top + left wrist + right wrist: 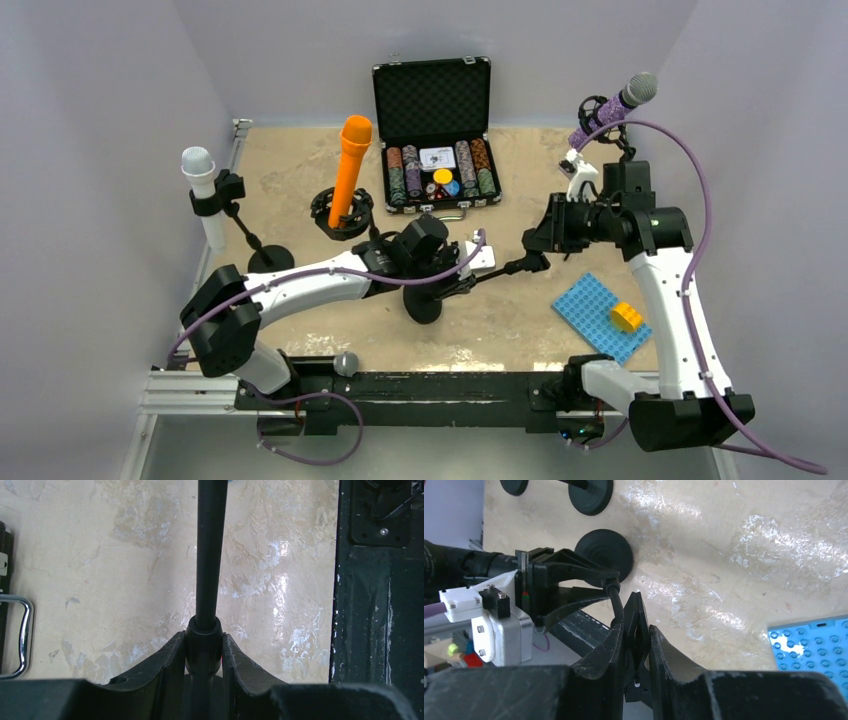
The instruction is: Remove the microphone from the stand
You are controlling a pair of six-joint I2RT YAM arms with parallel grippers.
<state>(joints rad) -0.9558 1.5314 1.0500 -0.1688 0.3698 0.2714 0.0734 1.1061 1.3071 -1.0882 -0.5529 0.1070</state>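
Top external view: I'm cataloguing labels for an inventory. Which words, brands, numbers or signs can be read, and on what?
No text is legible in any view.
White card in the poker chip case: it carries dark print, too small to read.
Chips: striped edges only, too small and blurred to show any numbers.

You see a glossy, mottled beige tabletop (125,555), a smooth matt black stand pole (210,555), a matt plastic clip (636,625), and a shiny chrome case handle (25,630).
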